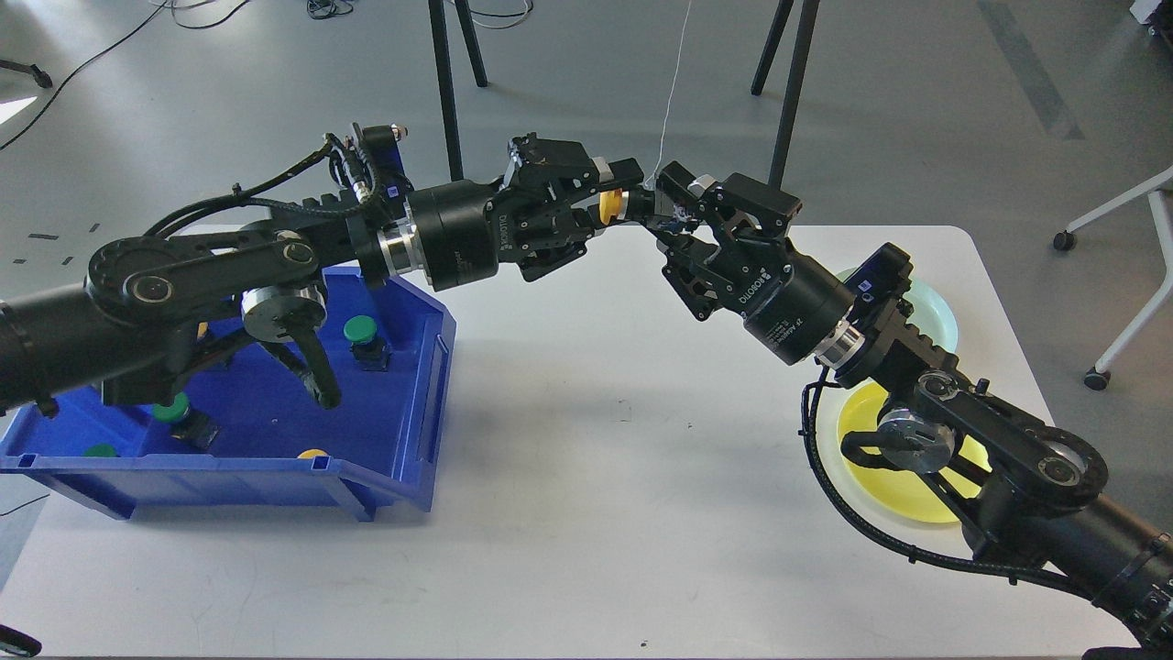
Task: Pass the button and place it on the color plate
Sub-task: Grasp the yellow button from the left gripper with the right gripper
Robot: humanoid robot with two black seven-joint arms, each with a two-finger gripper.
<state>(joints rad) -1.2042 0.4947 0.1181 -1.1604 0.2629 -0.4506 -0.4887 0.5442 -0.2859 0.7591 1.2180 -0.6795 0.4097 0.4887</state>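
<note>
While my two arms meet above the white table (586, 477), my left gripper (612, 203) clenches the yellow button (608, 205). My right gripper (662, 206) touches its other end; whether its fingers have closed I cannot tell. Near my right arm lie the yellow plate (861, 431) and pale green plate (939, 316).

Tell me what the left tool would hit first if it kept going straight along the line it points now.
The left tool points right, straight at the right tool. The yellow button sits at its tips, so the button, then the right tool's fingers, come first; whether they already touch is unclear.
</note>
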